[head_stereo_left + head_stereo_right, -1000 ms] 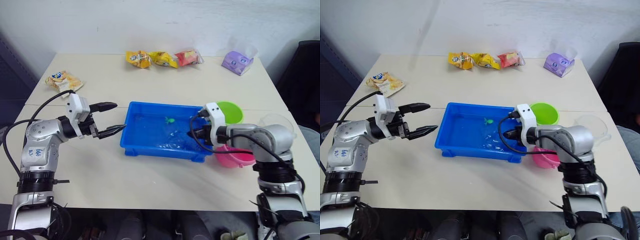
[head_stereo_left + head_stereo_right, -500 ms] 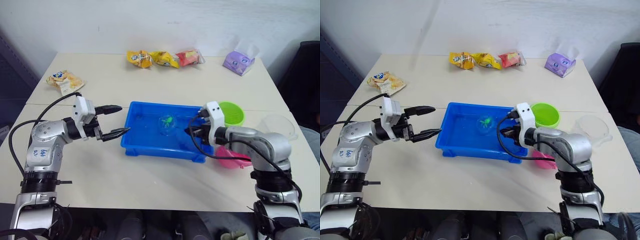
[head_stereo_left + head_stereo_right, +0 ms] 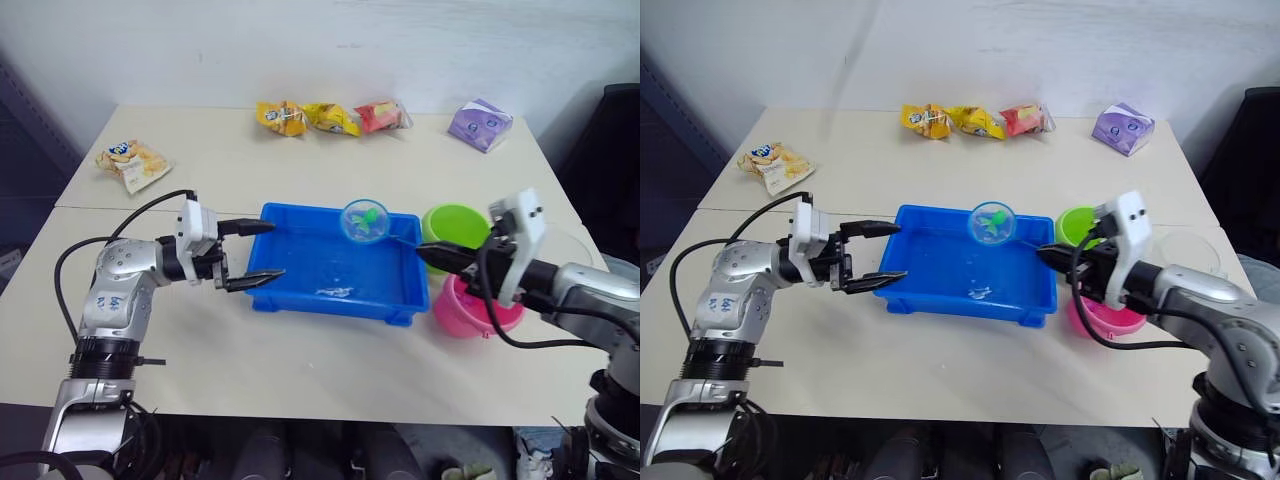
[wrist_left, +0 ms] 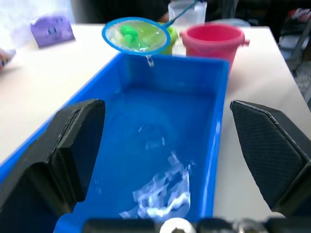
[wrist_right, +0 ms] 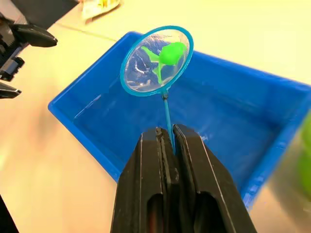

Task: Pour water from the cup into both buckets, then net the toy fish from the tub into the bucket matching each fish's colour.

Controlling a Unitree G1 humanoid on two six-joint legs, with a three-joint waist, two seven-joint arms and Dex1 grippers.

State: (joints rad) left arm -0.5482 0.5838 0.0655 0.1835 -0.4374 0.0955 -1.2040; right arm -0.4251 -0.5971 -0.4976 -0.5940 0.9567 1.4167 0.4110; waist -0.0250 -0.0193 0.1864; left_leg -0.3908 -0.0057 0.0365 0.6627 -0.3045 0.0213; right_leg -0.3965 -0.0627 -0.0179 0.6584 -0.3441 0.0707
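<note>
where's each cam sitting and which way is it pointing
Left eye view: on the head, looking forward and down at the tub; both arms show.
Right eye view: beside it, same scene, slightly shifted.
Left wrist view: on the left wrist, looking along the open left end effector over the tub toward the pink bucket.
Right wrist view: on the right wrist, looking along the right end effector, shut on the net holding a green fish.
Both wrist views share net, fish and tub.

The tub (image 3: 300, 285) is glossy blue plastic (wet inside), the net (image 5: 156, 60) fine translucent mesh.
</note>
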